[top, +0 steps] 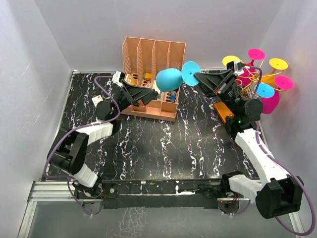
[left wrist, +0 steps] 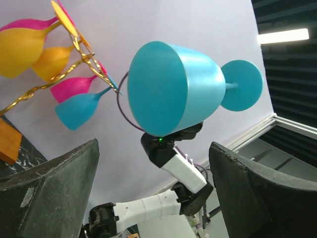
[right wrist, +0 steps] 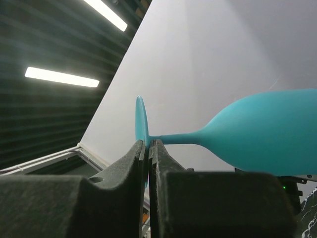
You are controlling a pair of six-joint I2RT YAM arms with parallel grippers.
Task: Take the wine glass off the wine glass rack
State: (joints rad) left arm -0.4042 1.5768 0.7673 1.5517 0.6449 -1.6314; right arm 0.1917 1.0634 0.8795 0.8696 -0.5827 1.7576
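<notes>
A teal wine glass (top: 169,79) hangs on its side in mid-air, left of the gold wire wine glass rack (top: 253,75), clear of its hooks. My right gripper (top: 197,76) is shut on the glass's flat foot (right wrist: 140,126), with the stem and bowl (right wrist: 267,131) pointing away to the left. My left gripper (top: 152,92) is open and empty, just below and beside the bowl. In the left wrist view the bowl's mouth (left wrist: 173,89) sits above the gap between my spread fingers (left wrist: 49,193). The rack (left wrist: 49,82) still holds several pink, yellow and blue glasses.
A peach-pink slotted organizer (top: 153,54) stands at the back, right behind my left gripper. The rack's orange-brown wooden base (top: 224,113) lies under my right wrist. Grey walls close in on the left, back and right.
</notes>
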